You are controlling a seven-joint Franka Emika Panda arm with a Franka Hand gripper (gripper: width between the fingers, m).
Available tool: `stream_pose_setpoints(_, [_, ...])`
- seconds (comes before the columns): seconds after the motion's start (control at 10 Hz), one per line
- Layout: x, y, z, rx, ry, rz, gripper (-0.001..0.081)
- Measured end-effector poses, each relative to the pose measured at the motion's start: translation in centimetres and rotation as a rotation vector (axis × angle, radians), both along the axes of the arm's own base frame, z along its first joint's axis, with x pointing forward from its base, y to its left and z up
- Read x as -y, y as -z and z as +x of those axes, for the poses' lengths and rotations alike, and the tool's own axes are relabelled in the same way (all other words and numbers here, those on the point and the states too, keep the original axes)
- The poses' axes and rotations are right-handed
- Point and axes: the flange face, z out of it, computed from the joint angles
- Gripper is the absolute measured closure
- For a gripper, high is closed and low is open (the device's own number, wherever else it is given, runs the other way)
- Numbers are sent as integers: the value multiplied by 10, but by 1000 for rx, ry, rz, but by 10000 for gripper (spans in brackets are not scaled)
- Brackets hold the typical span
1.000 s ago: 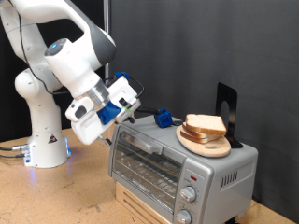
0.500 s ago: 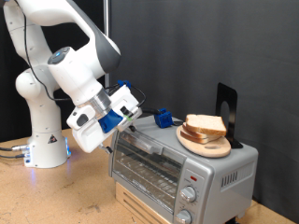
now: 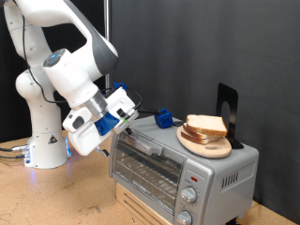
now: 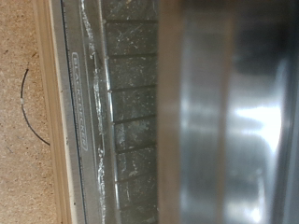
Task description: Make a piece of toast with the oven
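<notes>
Gripper (image 3: 126, 128) at the oven (image 3: 178, 161) door's upper edge, fingers spread open.
Toast (image 3: 205, 126) lies on the plate (image 3: 208, 144) atop the oven, at the gripper's 3 o'clock.

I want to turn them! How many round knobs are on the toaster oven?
2 round silver knobs on the boxy silver-grey toaster oven: one above the other, at its front's right end in the exterior view. The lower one is partly cut off.

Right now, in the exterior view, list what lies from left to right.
Robot base → gripper at the oven's upper door edge → blue object on the oven top → bread on the wooden plate → black stand.
</notes>
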Motion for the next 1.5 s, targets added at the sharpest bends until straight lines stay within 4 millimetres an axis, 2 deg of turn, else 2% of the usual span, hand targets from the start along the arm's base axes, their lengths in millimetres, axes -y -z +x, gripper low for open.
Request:
stream_pose_setpoints(0.8, [38, 0, 1, 12, 8, -84, 124])
stream_pose_setpoints(1.1, [54, 4, 8, 10, 42, -136, 124])
stream_pose_setpoints(1.3, [60, 13, 16, -9, 53, -191, 124])
stream_pose_setpoints(1.5, [61, 31, 21, -35, 62, -239, 124])
